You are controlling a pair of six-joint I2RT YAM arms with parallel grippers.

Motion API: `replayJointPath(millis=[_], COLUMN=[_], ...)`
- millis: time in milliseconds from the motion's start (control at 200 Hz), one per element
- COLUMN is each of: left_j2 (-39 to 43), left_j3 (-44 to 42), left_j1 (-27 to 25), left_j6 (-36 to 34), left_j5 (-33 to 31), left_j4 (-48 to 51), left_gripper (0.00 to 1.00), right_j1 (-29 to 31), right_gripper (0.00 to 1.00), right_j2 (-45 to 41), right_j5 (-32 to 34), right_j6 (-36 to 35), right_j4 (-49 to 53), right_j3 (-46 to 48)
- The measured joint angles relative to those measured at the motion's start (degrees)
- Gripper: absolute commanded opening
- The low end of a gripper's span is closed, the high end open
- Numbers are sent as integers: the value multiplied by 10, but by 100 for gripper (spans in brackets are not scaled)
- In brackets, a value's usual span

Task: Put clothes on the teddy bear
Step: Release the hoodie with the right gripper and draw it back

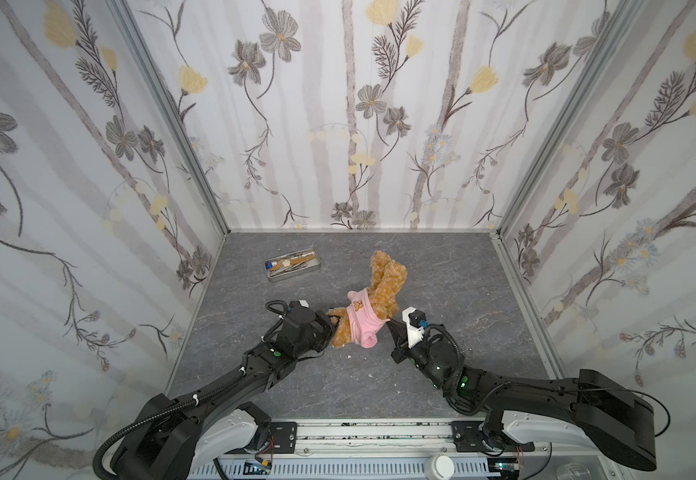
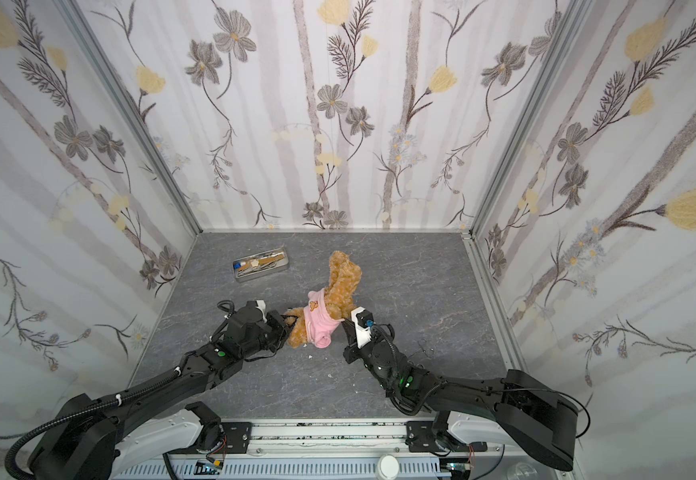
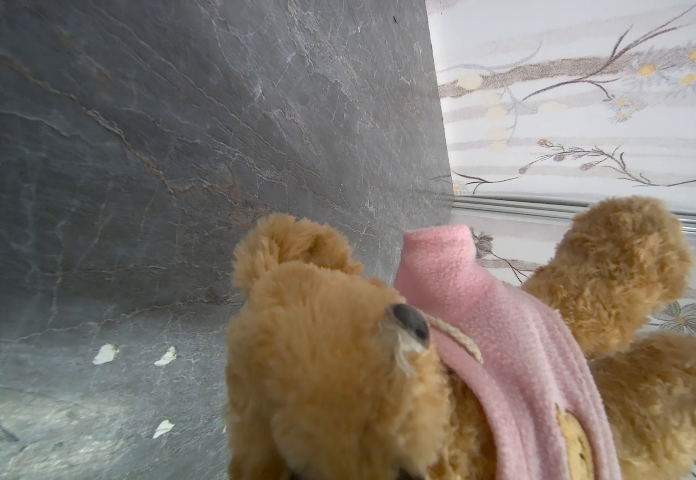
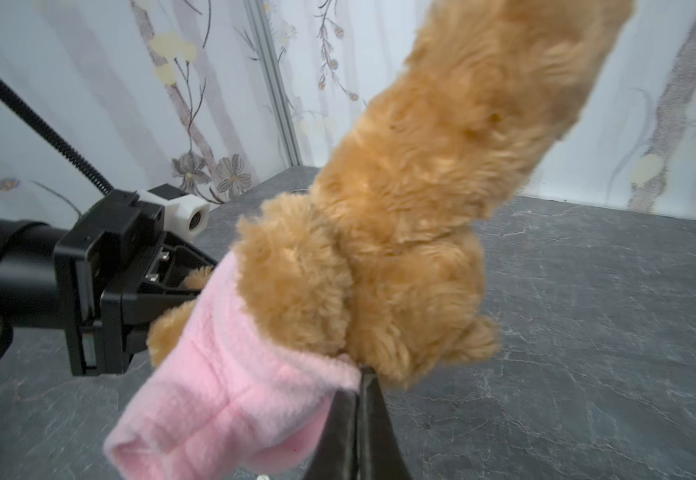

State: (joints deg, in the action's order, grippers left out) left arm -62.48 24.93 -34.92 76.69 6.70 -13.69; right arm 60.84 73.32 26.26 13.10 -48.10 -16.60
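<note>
The teddy bear (image 1: pixel 386 282) lies mid-table in both top views, its head to the left and its legs (image 2: pixel 344 274) raised toward the far wall. A pink shirt (image 1: pixel 363 322) wraps its torso, and one sleeve (image 4: pixel 221 374) hangs empty. My left gripper (image 1: pixel 332 324) is shut on the bear's head. In the left wrist view the head (image 3: pixel 329 353) hides the jaws. My right gripper (image 4: pixel 365 372) is shut, and its tips pinch the shirt's hem below the bear's arm. From the right wrist view, the left gripper (image 4: pixel 188 286) holds fur between its fingers.
A metal tray (image 1: pixel 294 264) of small tools sits at the back left of the grey table. Small white scraps (image 3: pixel 105 353) lie on the table near the bear. Flowered walls enclose the left, right and far sides.
</note>
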Motion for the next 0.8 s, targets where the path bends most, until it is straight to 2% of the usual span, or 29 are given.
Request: replayJointPath(millis=[230,375,470,605,714,799], left_j2=[-20,-25,-28,-30,-21,-11], left_j3=[10,25,32,39,42,45], left_j1=[-9,-14,-18,-19,-19,-19], left_j6=[-62,-119,-156,-202,-228,-246], left_j5=[-37,-62,-72,-90,-113,-139], left_j4=[23,39,45,55,72,84], left_gripper=[0,0,0,0,0,0], right_j1=[2,-17,-47,-96,-118,-119], right_gripper=[0,0,0,0,25,35], right_j2=[-26,-41,-45,-25,-7,-10], right_j5=[70,82,66,-9,-103,-165], right_j6=[37,69,94,107,81,53], right_j4=[61,104,131,149,164,198], right_j3=[-7,-11,-11,-11,-18,-33])
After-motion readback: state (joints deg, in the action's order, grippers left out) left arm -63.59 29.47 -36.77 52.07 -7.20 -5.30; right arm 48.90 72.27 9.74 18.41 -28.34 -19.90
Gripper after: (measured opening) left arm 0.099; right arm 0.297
